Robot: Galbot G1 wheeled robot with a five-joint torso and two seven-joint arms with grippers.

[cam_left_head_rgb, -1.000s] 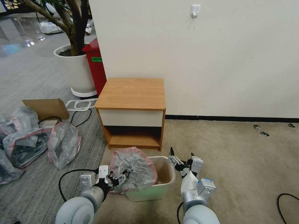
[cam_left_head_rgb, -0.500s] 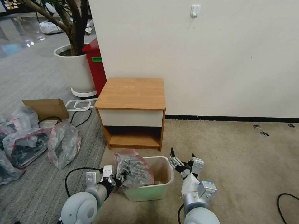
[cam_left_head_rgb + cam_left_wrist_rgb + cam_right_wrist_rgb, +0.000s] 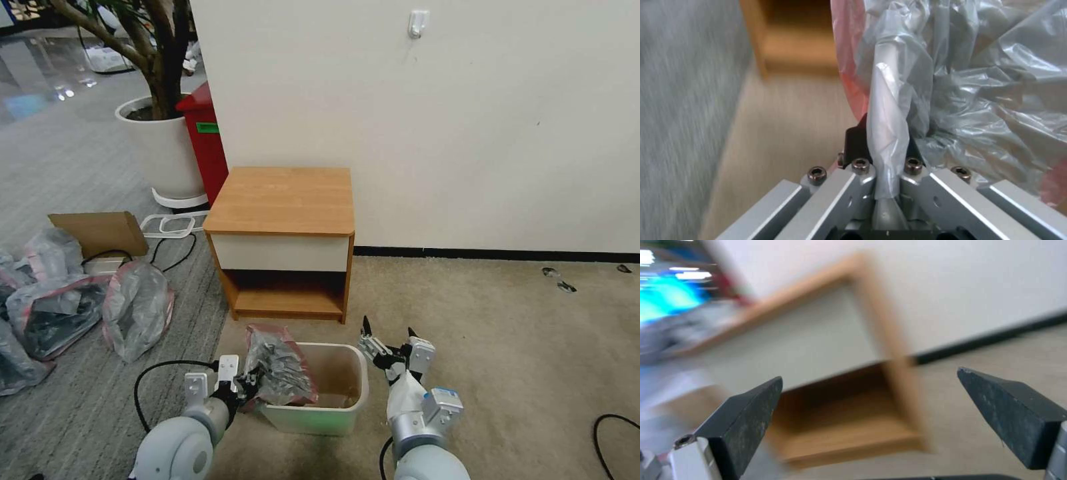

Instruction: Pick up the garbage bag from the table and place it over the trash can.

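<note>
On the beige carpet in front of the table [image 3: 283, 200] stands the trash can [image 3: 347, 417], a cream bin with a rolled rim, its far edge a short way from the table's open lower shelf. The garbage bag [image 3: 275, 365], crinkled grey plastic with a pinkish-red rim, drapes over the can's left rim, part of it hanging inside the bin and part spilling outside onto the left wall. The rest of the can's opening, toward the right, is uncovered, and its brownish inside shows.

The left gripper [image 3: 245, 385] sits low beside the can's left wall, its fingers clamped on a twisted fold of the bag. From the left wrist camera, that fold [image 3: 887, 133] runs straight up between the closed metal fingers [image 3: 853, 146], with carpet and the table's leg blurred beyond.

The right gripper [image 3: 387, 337] hovers just beside the can's right rim, its two dark fingertips spread wide and holding nothing. From the right wrist camera, the table [image 3: 840, 340] and its lower shelf appear between the parted fingertips [image 3: 751, 406].

Bare carpet stretches to the right of the can up to the white wall and its dark baseboard. To the left, on grey carpet, lie stuffed bags [image 3: 137, 307] and a cardboard box [image 3: 100, 230], well apart from the can.
</note>
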